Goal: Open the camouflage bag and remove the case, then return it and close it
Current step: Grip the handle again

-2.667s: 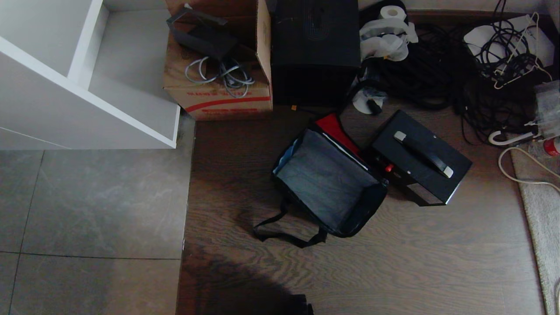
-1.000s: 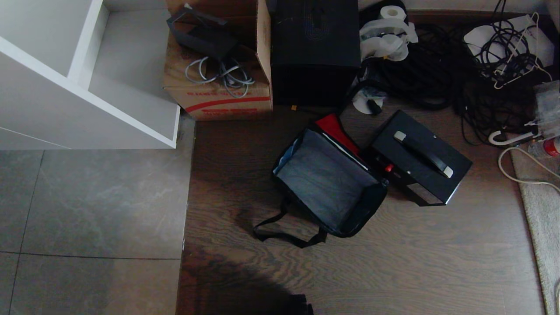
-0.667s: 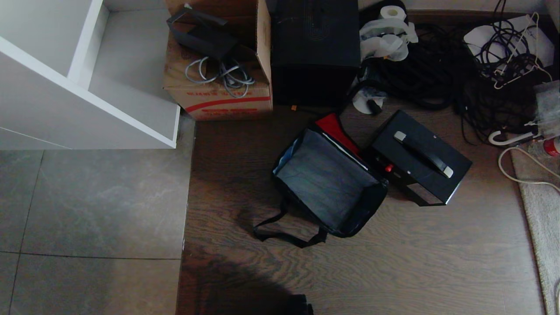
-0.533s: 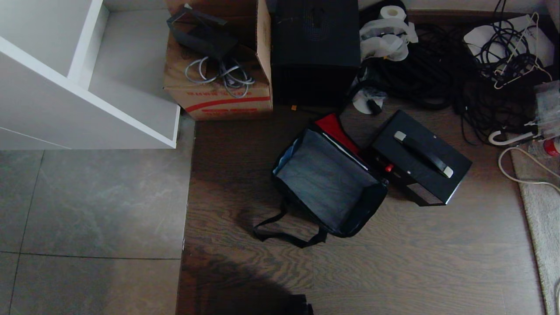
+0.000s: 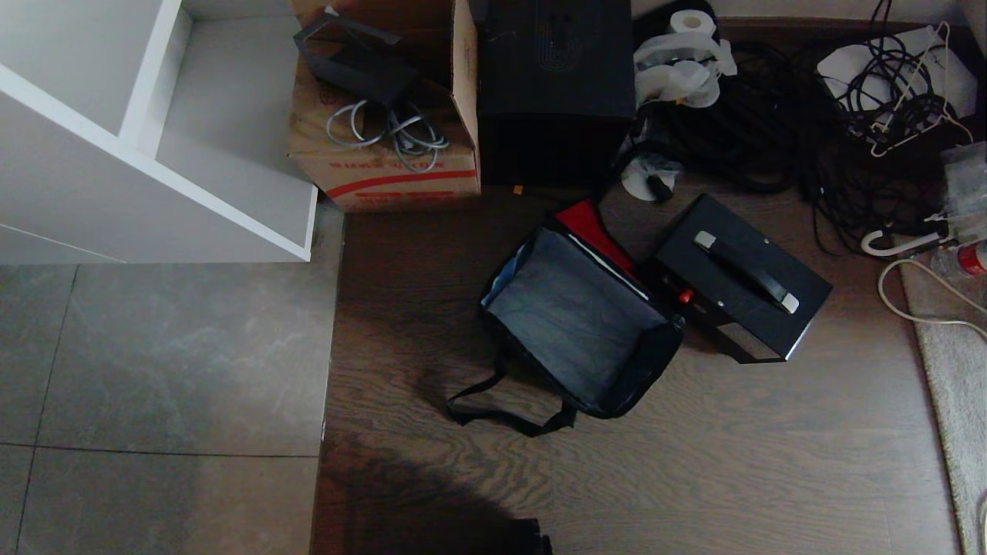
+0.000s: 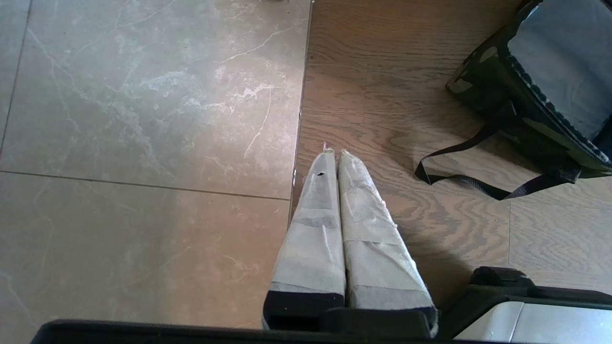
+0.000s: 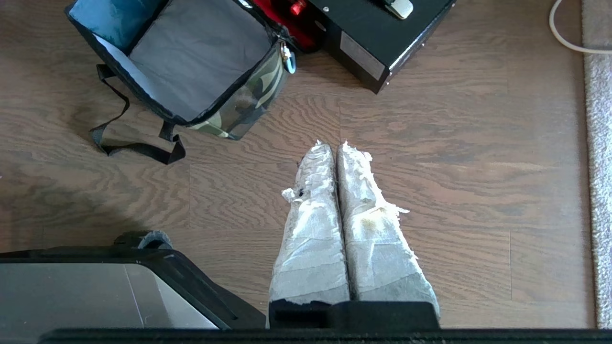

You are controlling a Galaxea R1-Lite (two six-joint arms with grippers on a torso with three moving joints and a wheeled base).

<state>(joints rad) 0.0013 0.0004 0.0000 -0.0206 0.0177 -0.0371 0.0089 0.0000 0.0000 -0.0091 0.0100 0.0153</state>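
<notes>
The cardboard carton carries a red stripe and red print along its front, too small to read; no other writing can be made out. A pale label on the side of the case is blank from here.

The camouflage bag stands open on the wood floor, grey lining showing, its red lid panel folded back toward the case. The case sits just beside the bag on the robot's right, touching or nearly touching that lid, handle up. The bag's black strap lies looped on the floor on the near side.

Bare wood floor lies open in front of both things, and grey tile to the left. Behind them stand the carton, a tall black box and a heap of black cables; a white shelf unit fills the far left, and a pale rug edge runs along the right.

Neither arm shows in the head view. The left gripper hangs over the tile-wood seam, its 2 wrapped fingers pressed together and holding nothing. The right gripper hangs over bare wood near the bag's corner, likewise closed and empty.

The carton's top and the cables are cut off by the frame.
</notes>
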